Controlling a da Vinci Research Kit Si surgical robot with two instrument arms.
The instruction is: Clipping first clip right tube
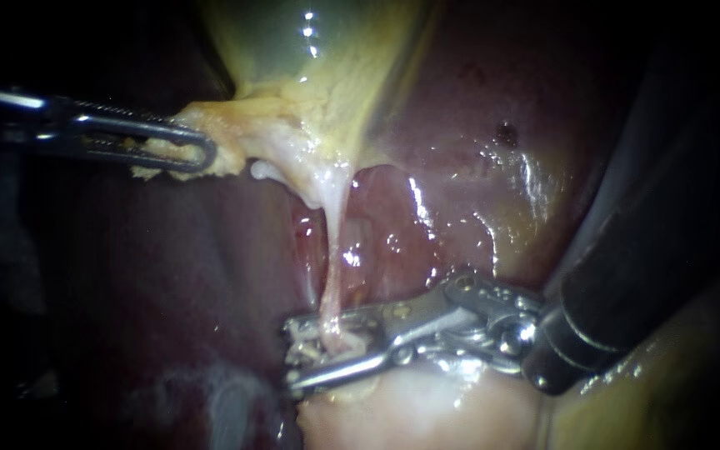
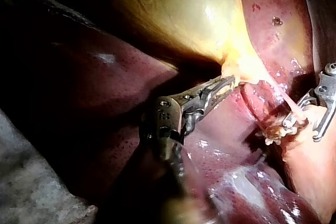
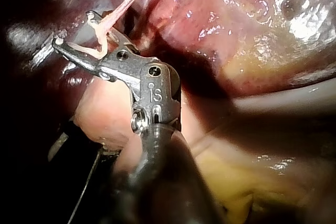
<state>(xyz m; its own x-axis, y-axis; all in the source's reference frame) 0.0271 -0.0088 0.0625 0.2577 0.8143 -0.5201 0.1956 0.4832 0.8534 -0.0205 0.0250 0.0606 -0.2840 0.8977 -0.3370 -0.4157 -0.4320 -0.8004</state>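
Presently, the left instrument enters from the left side of the endoscope view. Its jaws are clamped on the yellow tissue at the lower edge of the gallbladder, with tissue showing on both sides of the closed tips. From that edge, a thin pale tube runs straight down, taut, across a reddish hollow in the liver. The lower end of the tube lies between the jaws of the right instrument, whose shaft enters from the right. These jaws stand spread, one on each side of the tube, with a clear gap between them. Pale tissue lies directly beneath the right instrument.
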